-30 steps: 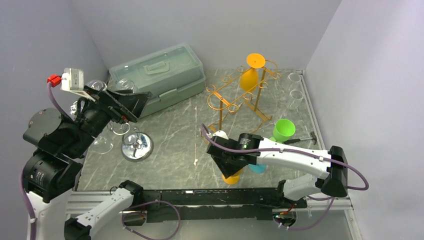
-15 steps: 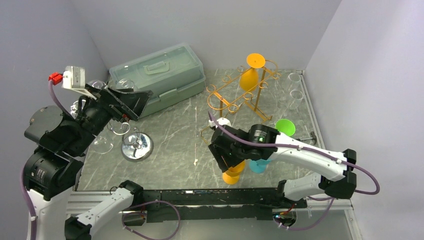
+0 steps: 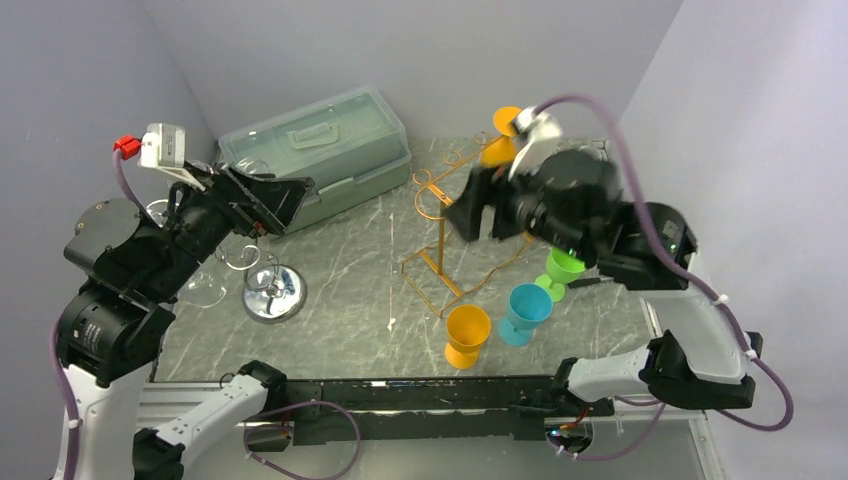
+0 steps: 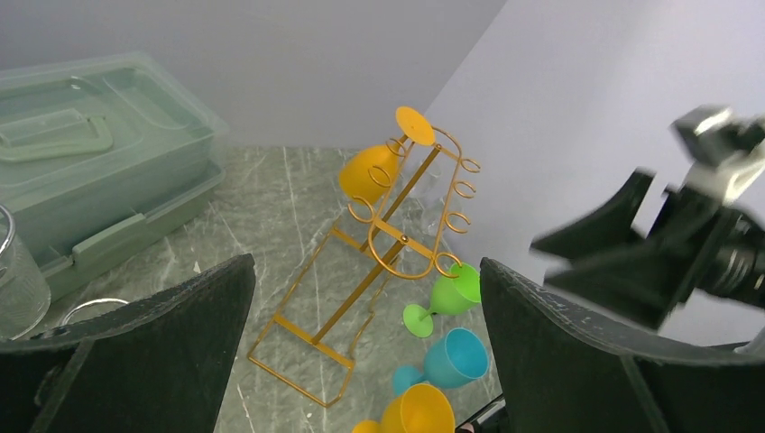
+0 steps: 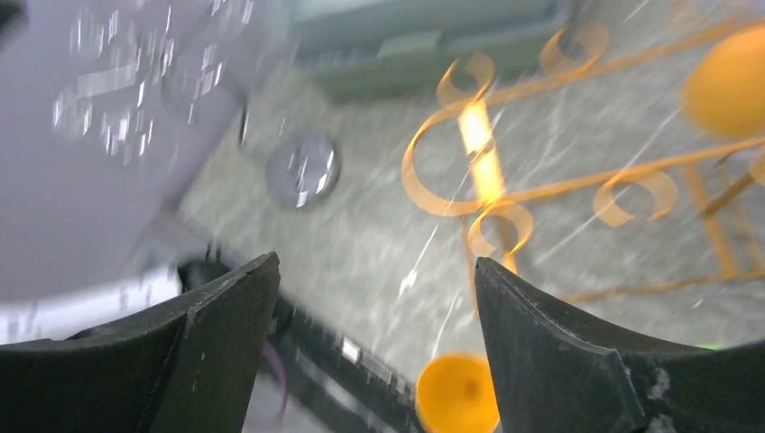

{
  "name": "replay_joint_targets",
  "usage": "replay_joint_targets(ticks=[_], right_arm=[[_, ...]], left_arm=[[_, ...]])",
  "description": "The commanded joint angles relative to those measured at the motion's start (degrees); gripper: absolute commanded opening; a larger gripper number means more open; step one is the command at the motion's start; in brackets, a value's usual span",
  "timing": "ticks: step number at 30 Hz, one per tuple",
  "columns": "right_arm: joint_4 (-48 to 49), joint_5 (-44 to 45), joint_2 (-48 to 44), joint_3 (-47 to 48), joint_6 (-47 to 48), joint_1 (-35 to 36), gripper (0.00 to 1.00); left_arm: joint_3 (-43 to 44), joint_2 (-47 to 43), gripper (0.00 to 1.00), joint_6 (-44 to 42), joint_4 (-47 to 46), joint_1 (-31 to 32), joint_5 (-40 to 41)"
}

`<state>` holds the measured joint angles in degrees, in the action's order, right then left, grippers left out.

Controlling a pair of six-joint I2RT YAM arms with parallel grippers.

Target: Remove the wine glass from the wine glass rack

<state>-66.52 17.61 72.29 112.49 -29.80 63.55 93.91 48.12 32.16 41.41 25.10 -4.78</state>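
**Reach for the hanging glass**

Your right gripper is spread wide and empty above the wine glass rack, so this looks like the approach. The orange wine glass hangs bowl-down at the rack's far end, ahead of your fingers and off to their right. Swing right, straddle the stem, then slide it out of its hooks. Your left gripper is wide too, holding nothing.

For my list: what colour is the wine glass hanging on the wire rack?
The wine glass is orange; the left wrist view shows it best.
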Motion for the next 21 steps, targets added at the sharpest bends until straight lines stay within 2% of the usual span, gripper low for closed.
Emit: replay_joint_targets(ticks=[1, 4, 7, 13, 21], right_arm=[[10.4, 4.9, 2.8, 7.3, 7.4, -10.6, 0.83], [11.5, 7.2, 8.0, 13.1, 10.8, -17.9, 0.85], [11.5, 3.0, 14.3, 19.7, 13.2, -26.2, 0.87], [16.5, -6.0, 22.5, 21.5, 16.2, -39.8, 0.88], [20.1, -5.0, 29.3, 20.7, 21.6, -43.9, 0.91]], left_arm=[[1.6, 1.6, 0.99, -0.5, -1.7, 0.0, -1.6], [2.4, 2.4, 0.99, -1.2, -1.0, 0.0, -1.5], [2.9, 3.4, 0.99, -2.0, -0.7, 0.0, -1.5], [3.0, 5.8, 0.99, -2.9, -1.0, 0.0, -2.2], [4.0, 9.1, 1.0, -4.0, -1.2, 0.0, -3.3]])
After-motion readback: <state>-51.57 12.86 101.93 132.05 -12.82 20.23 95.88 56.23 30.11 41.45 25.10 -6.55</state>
